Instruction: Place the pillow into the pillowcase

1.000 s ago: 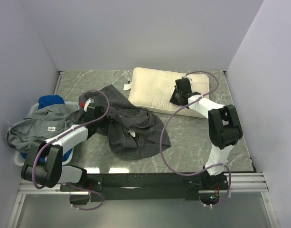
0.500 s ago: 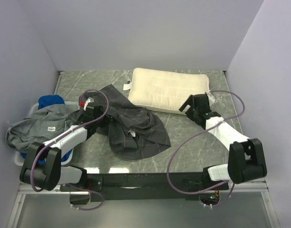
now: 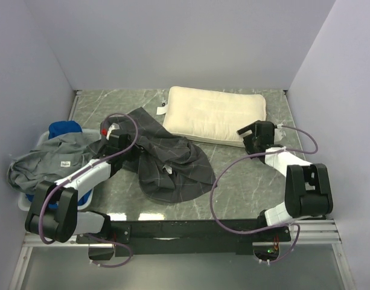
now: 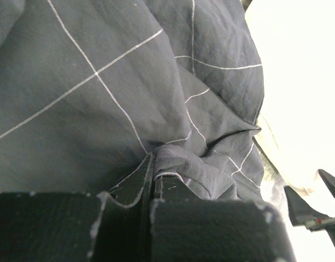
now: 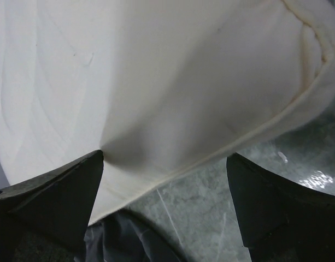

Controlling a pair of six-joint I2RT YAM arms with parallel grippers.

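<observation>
The cream pillow (image 3: 215, 115) lies flat at the back of the table. In front of it, to the left, the dark grid-patterned pillowcase (image 3: 172, 163) lies crumpled. My left gripper (image 3: 131, 150) sits at the case's left edge, shut on a fold of its fabric (image 4: 172, 166). My right gripper (image 3: 245, 136) is open at the pillow's front right edge. In the right wrist view the pillow's seam (image 5: 211, 155) runs between the fingers, and the left finger (image 5: 58, 196) touches the pillow (image 5: 156, 71). Nothing is held in the right gripper (image 5: 164, 180).
A white basket (image 3: 23, 199) at the far left holds a plain grey garment (image 3: 58, 160) and a blue cloth (image 3: 64, 128). Walls close in the table at the back and on both sides. Purple cables (image 3: 215, 199) loop from both arms over the marble top (image 3: 245, 181).
The right gripper let go on top of the pillow, opened, and swung out to the right, to the pillow's front right edge. The left gripper has not moved.
</observation>
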